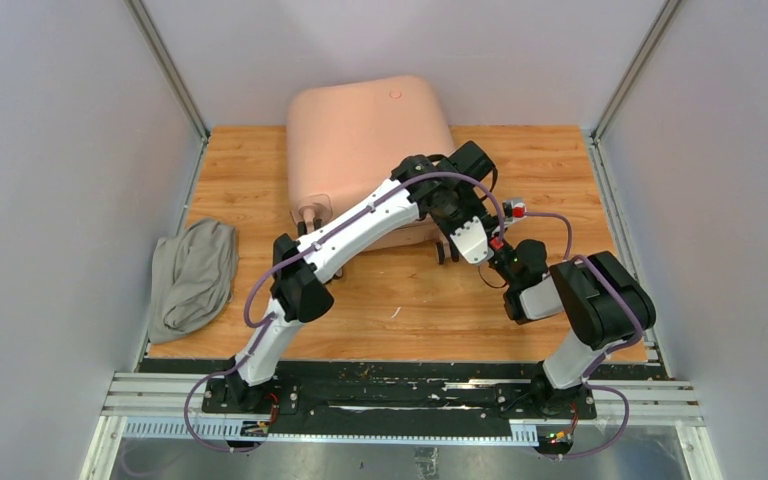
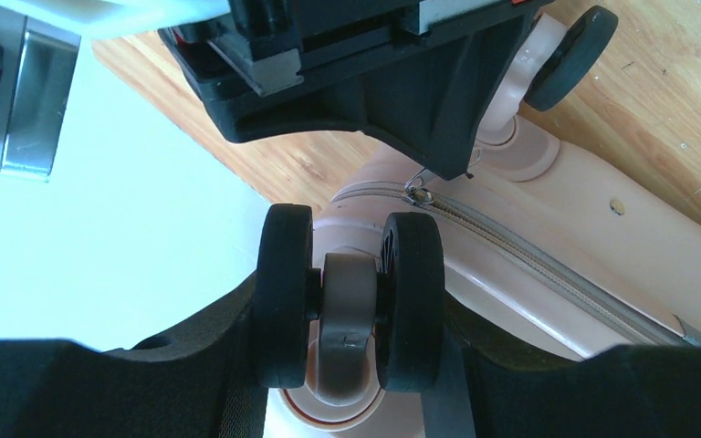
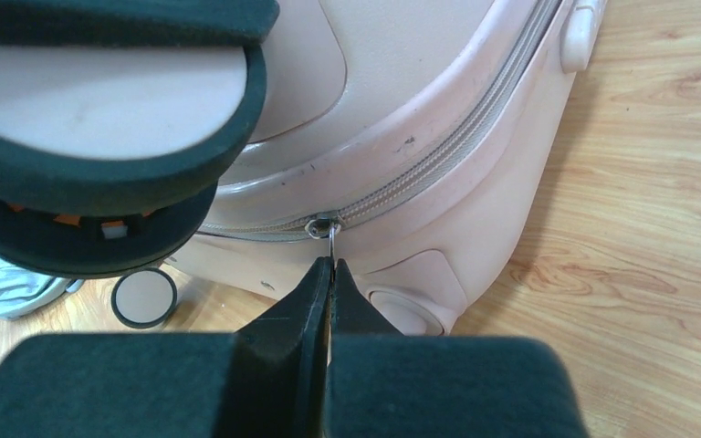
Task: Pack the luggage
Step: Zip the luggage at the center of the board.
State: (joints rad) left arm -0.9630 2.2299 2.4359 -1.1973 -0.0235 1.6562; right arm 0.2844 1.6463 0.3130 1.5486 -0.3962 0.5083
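The luggage [image 1: 370,130], a pale pink hard-shell suitcase, lies shut on the wooden table, with its wheels toward me. My left gripper [image 2: 349,310] is shut on one double wheel [image 2: 347,274], a finger pressed against each black tyre. In the top view the left gripper [image 1: 448,248] sits at the suitcase's near right corner. My right gripper [image 3: 331,265] is shut on the thin metal zipper pull [image 3: 329,239], right at the grey zipper [image 3: 438,160] on the rounded corner. In the top view the right gripper [image 1: 495,243] is close to the left one.
A grey cloth bundle [image 1: 195,275] lies at the table's left edge, well away from both arms. Another wheel [image 2: 570,55] sticks out beyond the right gripper, and a further one [image 3: 144,298] rests on the wood. Grey walls enclose the table on three sides.
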